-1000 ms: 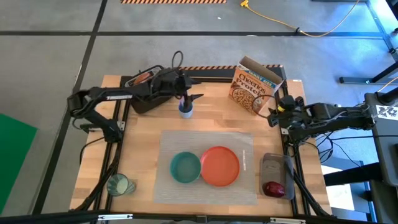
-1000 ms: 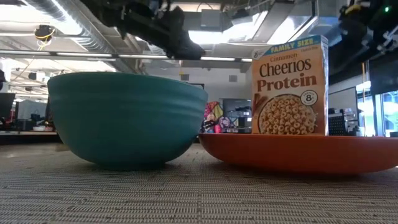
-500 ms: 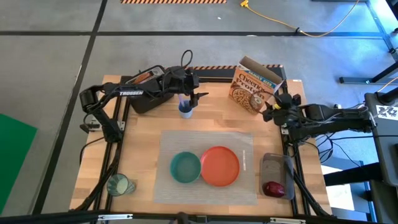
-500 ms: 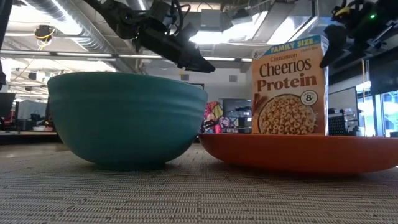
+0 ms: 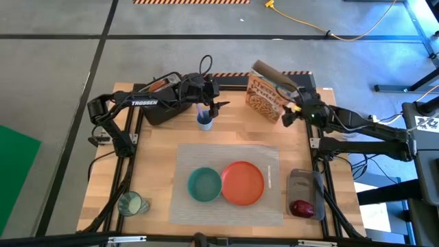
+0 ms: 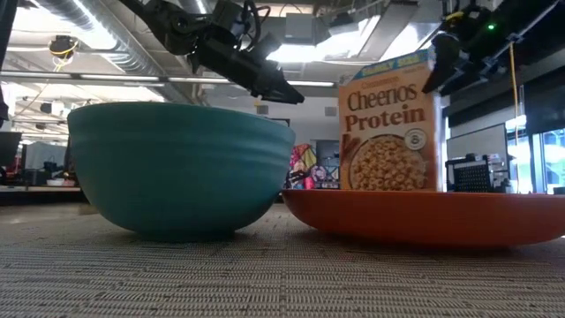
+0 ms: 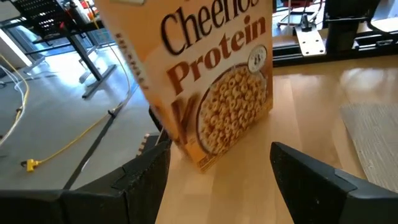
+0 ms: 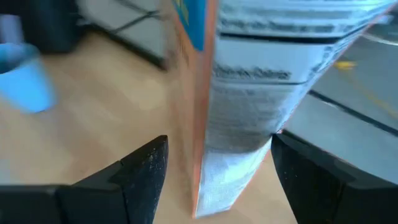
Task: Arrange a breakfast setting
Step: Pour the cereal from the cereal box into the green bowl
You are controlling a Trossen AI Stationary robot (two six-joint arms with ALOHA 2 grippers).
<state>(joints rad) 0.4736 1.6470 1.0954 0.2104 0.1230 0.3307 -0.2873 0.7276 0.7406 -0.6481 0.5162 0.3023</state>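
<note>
- While two dark arms reach across the far half of the wooden table [image 5: 158, 171], one of each item lies below: one grey placemat [image 5: 230, 158], one teal bowl [image 5: 204, 184], one orange-red plate [image 5: 243, 183], one greenish glass [image 5: 130, 204], one dark-red apple [image 5: 302, 208], one cereal box [image 5: 267, 98] and one small blue cup [image 5: 204, 122].
- Stretched in from the far left, the left gripper [image 5: 218, 104] hangs just above the blue cup, fingers [image 7: 140, 177] spread apart and holding nothing, pointing right toward the cereal box.
- Reaching in from the right edge, the right gripper [image 5: 289, 112] sits at the cereal box's right side; its wrist view shows both fingers [image 8: 143, 165] parted, one on either side of the box's narrow edge, though whether they press on the cardboard cannot be told.
- Standing at the table's far right, the cereal box leans out of upright, its top flap open, its printed front facing the near-left.
- Centred on the near half of the table, the placemat runs its long axis left to right.
- Bowl and plate sit side by side on the placemat, bowl at left, plate at right, rims just about touching.
- Off the mat, the glass stands upright at the near-left corner.
- Well apart at the near right, the apple rests in a dark tray [image 5: 300, 186] beside the mat's right edge.
</note>
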